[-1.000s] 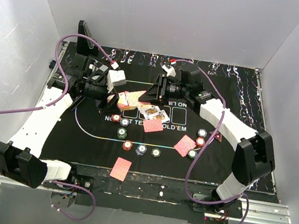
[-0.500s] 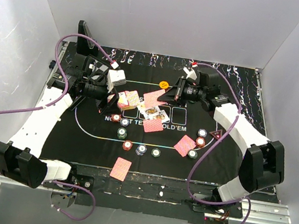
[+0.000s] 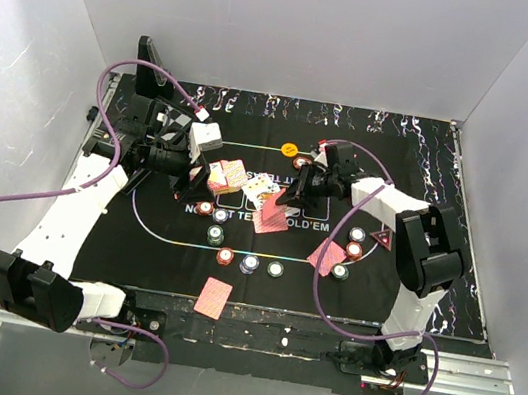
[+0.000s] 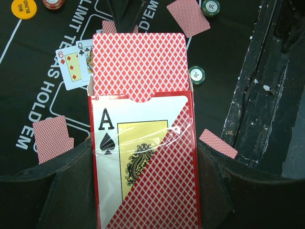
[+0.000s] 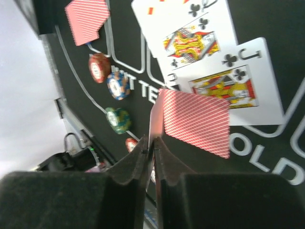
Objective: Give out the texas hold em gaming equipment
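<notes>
My left gripper is shut on a red card box with an ace of spades on its front. Red-backed playing cards stick out of the box's open end. My right gripper is shut on one playing card, seen edge-on, low over the mat's middle. Below it lie a face-down card and a face-up queen and jack of clubs. Poker chips sit in groups on the mat. The yellow disc and the triangle marker also lie there.
The black printed mat covers the table. Further face-down cards lie at the right and over the front edge. More chips stand beside the right arm. White walls close in the sides and back. Purple cables loop on both sides.
The right gripper drew a card from the box in the left gripper, carried it right, then came down over the middle of the mat. The left gripper and box stayed put.
</notes>
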